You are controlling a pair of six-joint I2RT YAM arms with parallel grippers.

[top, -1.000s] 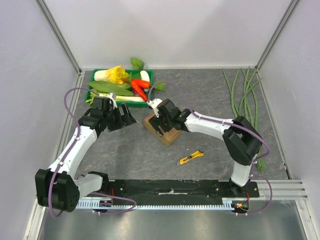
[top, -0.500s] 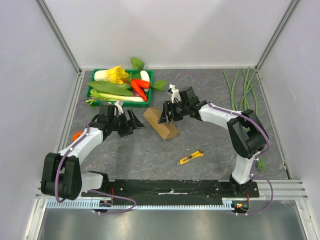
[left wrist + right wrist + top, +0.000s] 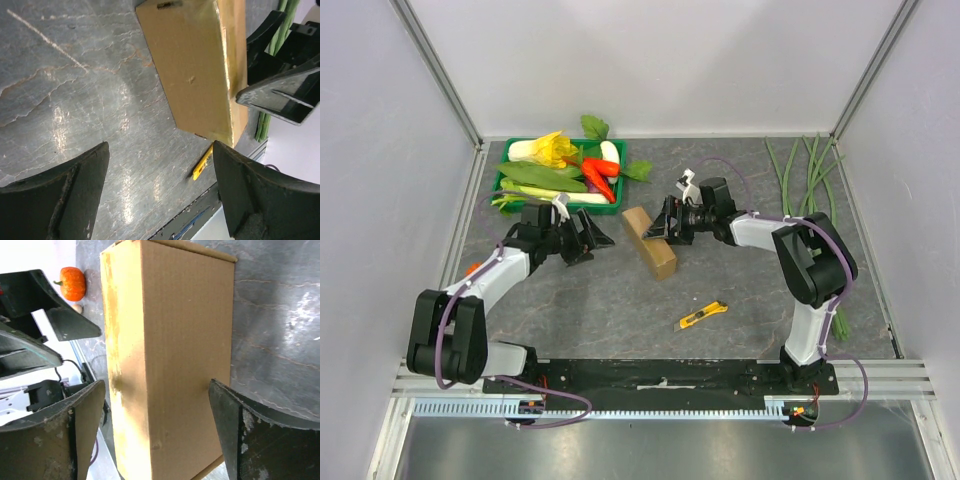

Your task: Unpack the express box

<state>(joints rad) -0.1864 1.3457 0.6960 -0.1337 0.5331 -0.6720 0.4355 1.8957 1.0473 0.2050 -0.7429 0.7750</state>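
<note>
Both sets of jaws are spread wide and grasp nothing. Your left gripper [image 3: 160, 147] looks across a bare strip of table [image 3: 570, 300] at the box [image 3: 650, 245]. Your right gripper [image 3: 667, 226] faces it from the opposite side, and its fingers frame the cardboard in its own wrist view without pinching it. You cannot tell from these views whether a right fingertip brushes the box's edge.

Nearest you, lower right of centre in the top view, the knife [image 3: 703, 316] lies alone, well apart from both grippers. It is probably there for slitting a seal, and it looks untouched.

At the centre of the top view the box stands on edge on the table, its long side slanting from upper left to lower right, with every flap shut. The left gripper sits to its left with a clear gap; the right one is just beside its right face. That flanking stance would let you brace the box with one arm while the other works a flap. With nothing out of it yet, the job is barely begun.

A pumpkin [image 3: 72, 282] sits beyond the left arm. Farther back, the tray [image 3: 622, 190] of vegetables fills the upper left and the beans [image 3: 805, 190] the upper right. Both are clear of the work, so you have room to swing
</note>
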